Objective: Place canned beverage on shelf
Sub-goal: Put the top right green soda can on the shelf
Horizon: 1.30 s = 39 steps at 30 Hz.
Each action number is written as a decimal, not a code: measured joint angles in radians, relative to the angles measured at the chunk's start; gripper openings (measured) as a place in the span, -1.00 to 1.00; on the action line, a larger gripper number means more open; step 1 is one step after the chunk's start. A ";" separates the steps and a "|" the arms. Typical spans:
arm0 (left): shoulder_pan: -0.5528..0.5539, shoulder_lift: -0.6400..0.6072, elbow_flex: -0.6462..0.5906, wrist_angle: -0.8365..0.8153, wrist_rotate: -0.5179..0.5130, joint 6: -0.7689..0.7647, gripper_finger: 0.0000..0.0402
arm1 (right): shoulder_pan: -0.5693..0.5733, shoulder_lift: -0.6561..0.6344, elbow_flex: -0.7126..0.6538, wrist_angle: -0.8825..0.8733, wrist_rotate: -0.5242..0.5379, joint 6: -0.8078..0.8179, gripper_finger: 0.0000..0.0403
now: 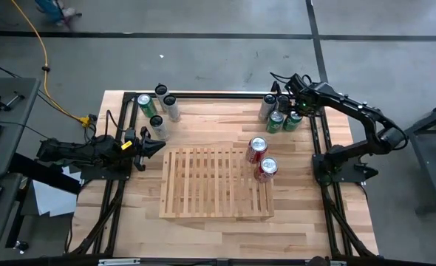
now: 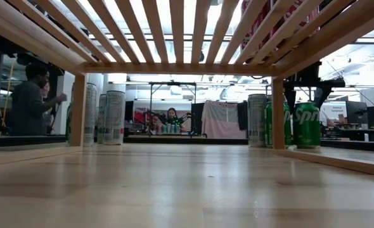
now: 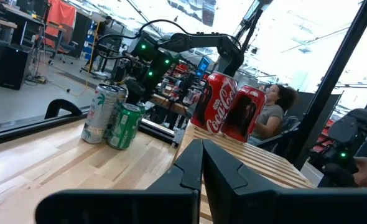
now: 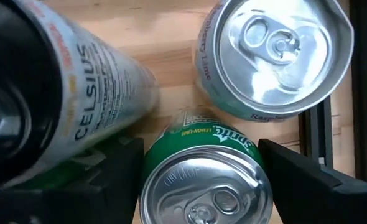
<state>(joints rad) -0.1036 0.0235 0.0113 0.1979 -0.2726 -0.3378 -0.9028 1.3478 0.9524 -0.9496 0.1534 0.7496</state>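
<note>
Left claw (image 1: 161, 145): pressed together, empty, beside the shelf's left edge.
Shelf (image 1: 203, 185): mid tabletop (image 1: 299, 222); two red cans (image 1: 261, 159) stand at its right end.
Right claw (image 4: 199, 168): spread around a green Sprite can (image 4: 205, 180) at the far right corner, not clamped.

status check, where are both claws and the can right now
Right claw open, straddling a green Sprite can at the far-right cluster. Left claw shut, parked left of the shelf. Neighbouring cans crowd the pick.

Most of the shelf (image 1: 203, 185) was bare; two red cans (image 1: 261, 159) took its right edge. Other cans (image 4: 274, 56) crowded the green can (image 4: 205, 180) between the right gripper (image 4: 202, 171) fingers.
</note>
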 joint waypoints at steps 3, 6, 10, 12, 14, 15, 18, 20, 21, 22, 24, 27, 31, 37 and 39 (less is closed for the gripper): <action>0.000 0.000 0.000 0.000 0.000 0.000 -0.98 | 0.000 -0.023 -0.003 -0.031 -0.007 -0.030 0.35; 0.000 0.000 0.000 0.000 0.000 0.000 -0.98 | 0.000 -0.070 0.011 -0.066 -0.013 -0.066 0.35; 0.000 0.000 0.000 0.000 0.000 0.000 -0.98 | 0.003 -0.150 0.088 -0.150 -0.016 -0.128 0.35; 0.000 0.000 0.000 0.000 0.000 0.000 -0.98 | 0.017 -0.192 0.154 -0.176 -0.014 -0.148 0.35; 0.000 0.000 0.000 0.000 0.000 0.000 -0.98 | 0.034 -0.225 0.233 -0.188 -0.012 -0.168 0.35; 0.000 0.000 0.000 0.000 0.000 0.000 -0.98 | 0.045 -0.236 0.274 -0.203 -0.013 -0.175 0.35; 0.000 0.000 0.000 0.000 0.000 0.000 -0.98 | 0.089 -0.244 0.400 -0.239 -0.014 -0.194 0.35; 0.000 0.000 0.000 0.000 0.000 0.000 -0.98 | 0.130 -0.239 0.482 -0.244 -0.013 -0.209 0.35; 0.000 0.000 0.000 0.000 0.000 0.000 -0.98 | 0.156 -0.233 0.518 -0.243 -0.012 -0.213 0.35; 0.000 0.000 0.000 0.000 0.000 0.000 -0.98 | 0.182 -0.226 0.552 -0.243 -0.013 -0.215 0.35; 0.000 0.000 0.000 0.000 0.000 0.000 -0.98 | 0.238 -0.205 0.611 -0.244 -0.015 -0.216 0.35; 0.000 0.000 0.000 0.000 0.000 0.000 -0.98 | 0.333 -0.172 0.693 -0.239 -0.045 -0.218 0.35; 0.000 0.000 0.000 0.000 0.000 0.000 -0.98 | 0.484 -0.102 0.782 -0.191 -0.089 -0.235 0.35; 0.000 0.000 0.000 0.000 0.000 0.000 -0.98 | 0.681 0.038 0.952 -0.141 -0.158 -0.302 0.35; 0.000 0.000 0.000 0.000 0.000 0.000 -0.98 | 0.733 0.098 1.013 -0.166 -0.179 -0.326 0.35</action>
<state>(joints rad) -0.1034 0.0235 0.0113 0.1980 -0.2726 -0.3378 -0.1701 1.4456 1.9657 -1.1151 -0.0260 0.4237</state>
